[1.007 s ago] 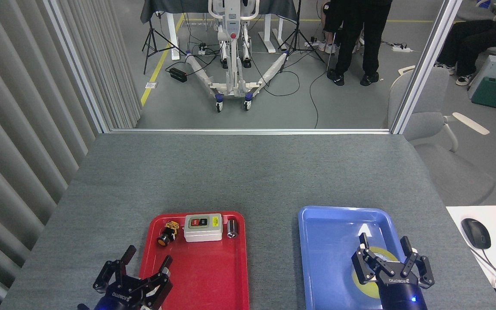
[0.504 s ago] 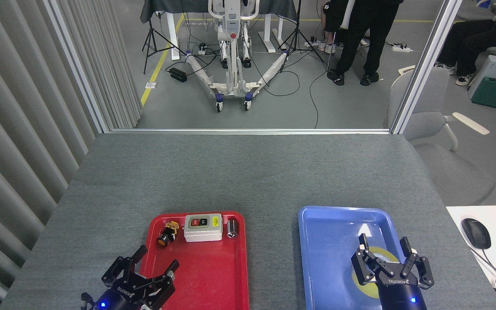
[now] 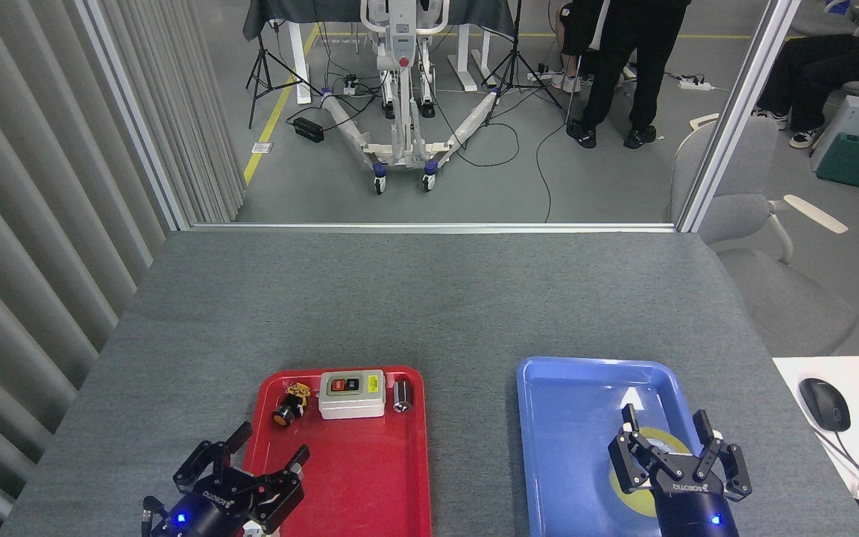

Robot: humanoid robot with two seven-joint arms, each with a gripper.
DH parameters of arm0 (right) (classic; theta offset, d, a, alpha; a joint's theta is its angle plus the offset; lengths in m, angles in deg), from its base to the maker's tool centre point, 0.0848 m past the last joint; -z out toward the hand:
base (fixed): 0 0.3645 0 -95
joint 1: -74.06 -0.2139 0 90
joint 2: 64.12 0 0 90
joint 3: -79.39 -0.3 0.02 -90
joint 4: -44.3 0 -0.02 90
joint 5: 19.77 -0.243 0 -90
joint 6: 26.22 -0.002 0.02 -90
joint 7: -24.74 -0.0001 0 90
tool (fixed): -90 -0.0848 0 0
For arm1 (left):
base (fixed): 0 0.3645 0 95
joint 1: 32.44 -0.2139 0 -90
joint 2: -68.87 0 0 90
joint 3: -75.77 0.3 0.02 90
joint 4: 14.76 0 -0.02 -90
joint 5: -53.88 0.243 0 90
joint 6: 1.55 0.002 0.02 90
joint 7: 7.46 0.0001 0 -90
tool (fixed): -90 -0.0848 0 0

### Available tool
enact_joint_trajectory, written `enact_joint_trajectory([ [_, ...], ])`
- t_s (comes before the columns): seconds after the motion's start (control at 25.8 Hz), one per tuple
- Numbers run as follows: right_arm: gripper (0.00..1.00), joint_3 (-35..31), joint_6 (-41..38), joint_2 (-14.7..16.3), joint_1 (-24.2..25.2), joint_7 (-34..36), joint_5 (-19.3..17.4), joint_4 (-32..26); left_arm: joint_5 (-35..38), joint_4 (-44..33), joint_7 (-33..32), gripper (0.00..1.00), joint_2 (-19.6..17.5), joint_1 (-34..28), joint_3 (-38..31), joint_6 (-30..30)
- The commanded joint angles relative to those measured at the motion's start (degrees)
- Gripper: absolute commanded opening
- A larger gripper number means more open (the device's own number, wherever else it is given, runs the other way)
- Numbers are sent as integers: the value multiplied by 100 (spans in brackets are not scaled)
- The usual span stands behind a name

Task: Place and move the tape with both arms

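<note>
The tape (image 3: 629,492) lies flat in the blue tray (image 3: 564,418) on the right, a yellow roll with a pale core, mostly covered by my right gripper (image 3: 664,425). That gripper hangs directly over the roll with its fingers spread open; nothing is clamped between them. My left gripper (image 3: 265,450) is open too, low at the near left corner of the red tray (image 3: 370,477), holding nothing.
At the far end of the red tray sit a grey switch box (image 3: 352,394), a small black and orange button (image 3: 286,411) and a metal cylinder (image 3: 402,395). A white desk with a mouse (image 3: 823,403) borders the table's right edge. People stand beyond the table.
My left gripper dipped and shifted right toward the red tray's near left corner, then settled slightly. The right gripper and tape stayed in place.
</note>
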Motion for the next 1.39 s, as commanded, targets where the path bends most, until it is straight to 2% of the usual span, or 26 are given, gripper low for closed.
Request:
enact_joint_trajectory([
  [0.0, 100, 0, -3, -11, 0, 3, 0, 0, 0, 0, -67, 100, 112, -20, 35, 1048],
  [0.12, 100, 0, -3, -11, 0, 3, 0, 0, 0, -167, -67, 100, 129, -90, 184, 1470],
  [0.35, 100, 0, -3, -20, 0, 3, 0, 0, 0, -396, -76, 100, 129, -99, 202, 1461],
  [0.54, 100, 0, -3, -20, 0, 3, 0, 0, 0, -949, -67, 100, 50, -99, 202, 1452],
  [1.36, 100, 0, -11, -37, 0, 3, 0, 0, -9, -914, -67, 100, -2, -231, 246, 1461],
])
